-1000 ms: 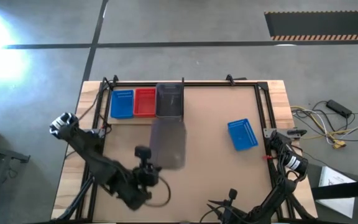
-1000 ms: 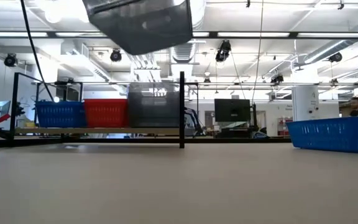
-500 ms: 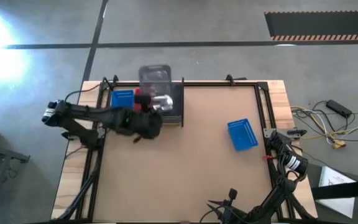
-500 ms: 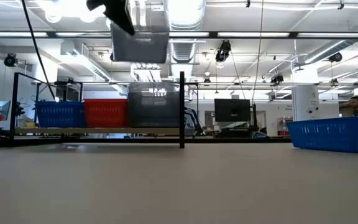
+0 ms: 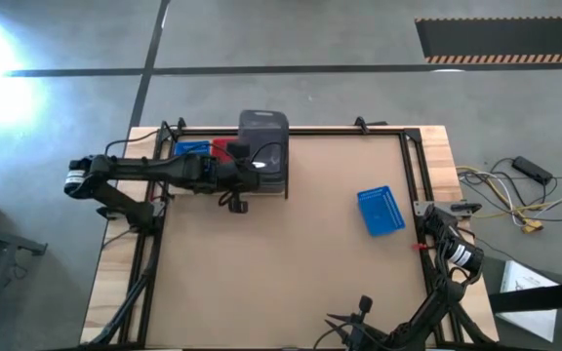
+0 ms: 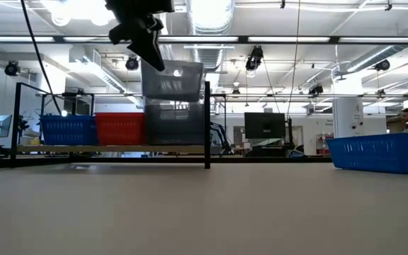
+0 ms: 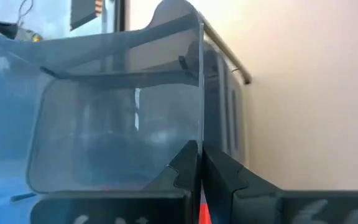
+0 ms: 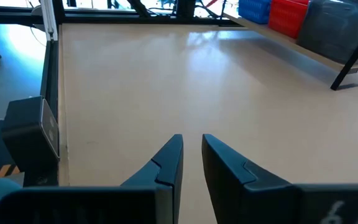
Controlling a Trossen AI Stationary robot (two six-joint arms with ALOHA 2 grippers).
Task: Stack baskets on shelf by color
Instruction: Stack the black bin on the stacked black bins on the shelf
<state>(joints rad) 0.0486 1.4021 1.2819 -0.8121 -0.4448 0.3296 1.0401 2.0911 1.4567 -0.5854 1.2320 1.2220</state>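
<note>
My left gripper [image 5: 242, 168] [image 6: 146, 39] is over the shelf [image 5: 169, 185] [image 6: 83, 149] at the table's far left and is shut on a dark grey basket [image 5: 263, 136] [image 6: 172, 80]. That basket hangs right above a second grey basket [image 6: 174, 124] standing on the shelf. I cannot tell whether the two touch. On the shelf board a red basket [image 5: 224, 148] [image 6: 121, 129] and a blue basket [image 5: 191, 151] [image 6: 69, 129] stand beside it. Another blue basket [image 5: 381, 211] [image 6: 381, 152] lies flat on the table at the right. My right gripper [image 8: 191, 142] is open, low over the table near its near edge. My left gripper pinches the held grey basket's side wall [image 7: 201, 127], the wall facing the table's near edge, with one finger [image 7: 184, 165] inside and one finger [image 7: 221, 169] outside. It comes slanting down from the left. The basket is lifted clear of the table, roughly upright, directly over the shelf's grey basket.
A black upright post [image 6: 207, 124] stands at the shelf's right end, next to the grey baskets. A black frame rail [image 5: 413, 175] runs along the table's right side. Bare tabletop [image 5: 291, 263] lies between the shelf and the loose blue basket.
My left gripper has carried the grey basket from high over the table's middle toward the far edge, to the shelf. It has then come down and a little right, onto the spot above the shelf's grey basket. It has stayed shut on the basket throughout.
</note>
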